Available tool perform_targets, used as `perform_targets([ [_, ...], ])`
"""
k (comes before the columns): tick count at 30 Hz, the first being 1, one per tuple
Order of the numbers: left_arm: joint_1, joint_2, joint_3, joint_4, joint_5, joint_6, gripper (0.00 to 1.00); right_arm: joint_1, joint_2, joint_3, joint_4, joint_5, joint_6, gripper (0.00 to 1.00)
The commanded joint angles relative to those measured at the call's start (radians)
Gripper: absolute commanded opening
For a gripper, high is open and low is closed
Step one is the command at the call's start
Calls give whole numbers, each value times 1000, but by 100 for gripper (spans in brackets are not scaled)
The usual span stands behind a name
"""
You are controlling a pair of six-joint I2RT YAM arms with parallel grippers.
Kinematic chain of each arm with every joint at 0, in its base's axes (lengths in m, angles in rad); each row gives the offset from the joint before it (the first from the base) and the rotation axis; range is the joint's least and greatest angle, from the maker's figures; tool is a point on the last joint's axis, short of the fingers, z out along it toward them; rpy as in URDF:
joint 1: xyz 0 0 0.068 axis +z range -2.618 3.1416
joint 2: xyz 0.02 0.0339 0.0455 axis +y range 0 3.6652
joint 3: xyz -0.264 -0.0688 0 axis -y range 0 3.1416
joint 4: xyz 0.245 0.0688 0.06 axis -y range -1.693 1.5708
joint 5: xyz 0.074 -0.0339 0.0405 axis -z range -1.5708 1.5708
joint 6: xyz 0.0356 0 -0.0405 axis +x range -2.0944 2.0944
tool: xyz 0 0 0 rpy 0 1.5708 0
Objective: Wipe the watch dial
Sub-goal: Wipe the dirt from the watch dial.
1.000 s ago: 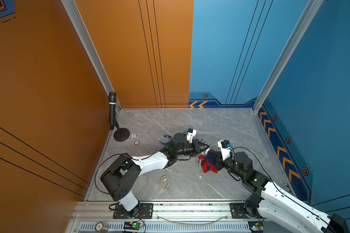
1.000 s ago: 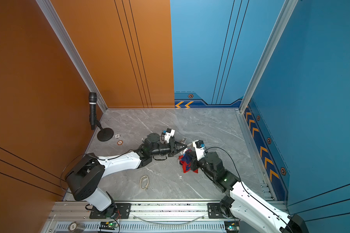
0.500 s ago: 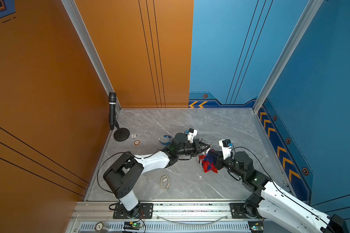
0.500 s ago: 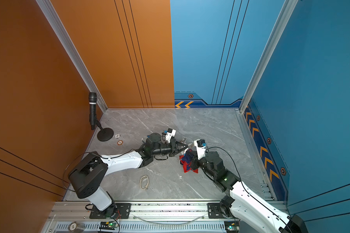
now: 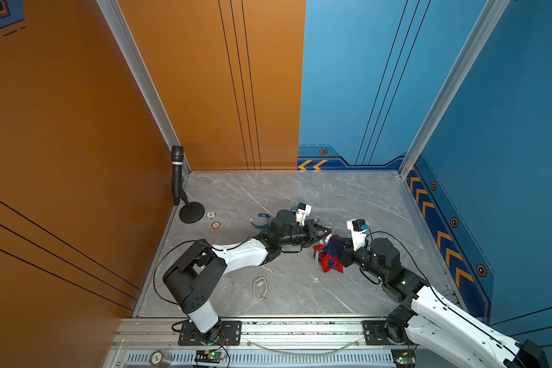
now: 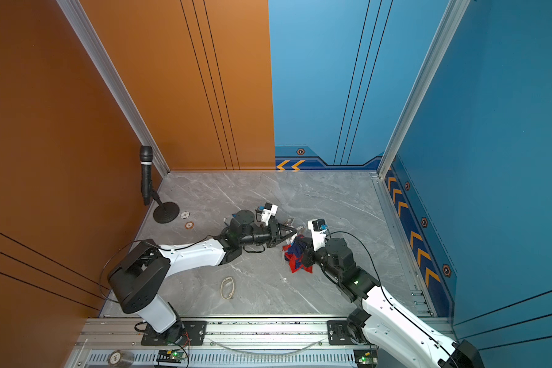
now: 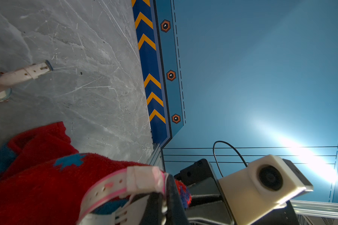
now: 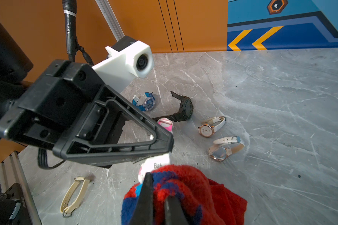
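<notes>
1. The left gripper [image 5: 327,230] is holding still beside the fuzzy red-and-blue cloth [image 8: 203,191]. It is clamped on the white, pink-trimmed plastic watch [image 8: 157,165], seemingly to present the dial.
2. The right gripper [image 8: 158,187] pinches the cloth tight and bunches it against the watch for rubbing.

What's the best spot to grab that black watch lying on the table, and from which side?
Probably the strap next to the case, from straight above. The black watch has one strap end curling up off the table, so jaws can pinch across the thin band there; the round case is bulkier and looks harder to pinch.
</notes>
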Motion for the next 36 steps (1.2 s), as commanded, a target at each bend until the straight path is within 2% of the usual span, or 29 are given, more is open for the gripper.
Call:
perform_targets([
  [1, -49, 25, 29, -2, 83, 9, 0, 32, -22, 45, 83, 3, -11, 0],
  [8, -46, 11, 24, -2, 86, 9, 0, -24, 5, 15, 8, 71, -2, 0],
  [11, -44, 4, 17, -2, 85, 9, 0, -48, 6, 4, 3, 54, 19, 0],
  [20, -51, 29, 34, -2, 86, 9, 0, 56, -7, 67, 30, 58, -24, 0],
  [25, -53, 21, 33, -2, 87, 8, 0, 41, 3, 53, -2, 104, -36, 0],
  [31, -47, 6, 14, -2, 81, 6, 0, -12, -15, 58, -54, 86, -19, 0],
  [34, -50, 16, 23, -3, 81, 5, 0, 23, 12, 78, -43, 86, -13, 0],
  [36, -52, 26, 34, -2, 80, 4, 0, 86, 39, 100, -38, 110, -27, 0],
])
